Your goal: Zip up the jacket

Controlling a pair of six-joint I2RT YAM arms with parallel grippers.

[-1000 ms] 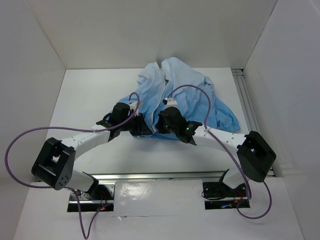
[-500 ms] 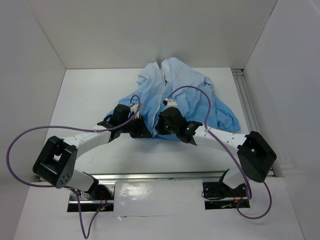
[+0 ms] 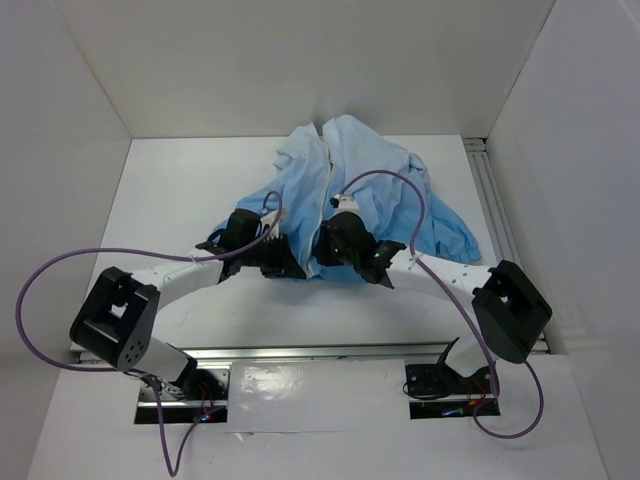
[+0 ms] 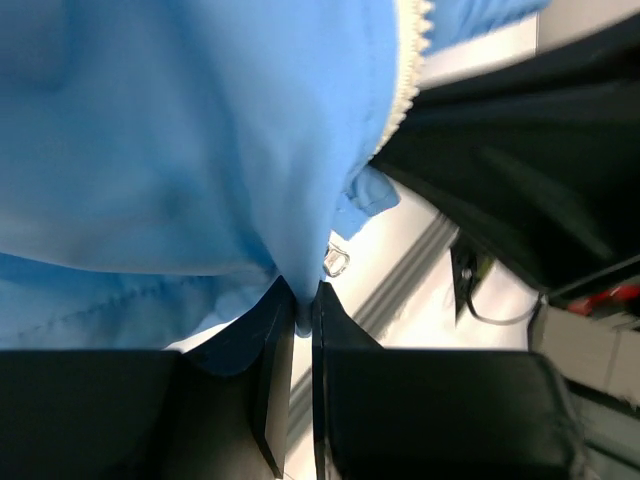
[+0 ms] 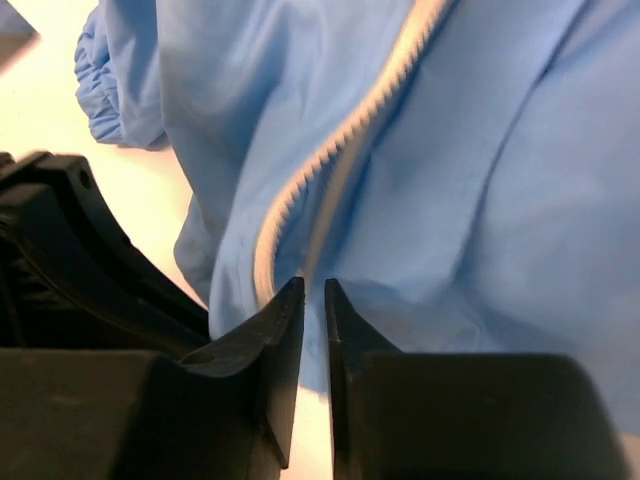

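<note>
The light-blue jacket (image 3: 375, 180) lies crumpled at the middle back of the table, its pale zipper strip (image 3: 326, 190) running down the front. Both grippers sit at its near hem. My left gripper (image 3: 292, 262) is shut on a fold of jacket fabric (image 4: 200, 150) beside the toothed zipper edge (image 4: 405, 70); a small metal ring (image 4: 336, 263) hangs just past the fingertips (image 4: 280, 300). My right gripper (image 3: 322, 250) has its jaws almost together at the lower end of the other zipper strip (image 5: 345, 135), with blue fabric (image 5: 500, 180) in the narrow slit.
White walls enclose the table on three sides. A metal rail (image 3: 497, 215) runs along the right side. Purple cables (image 3: 400, 185) loop over both arms. The other arm's black body (image 4: 500, 150) is close on the right in the left wrist view. A gathered cuff (image 5: 100, 90) lies at the left.
Both grippers have shifted only very slightly. The jacket itself has barely moved.
</note>
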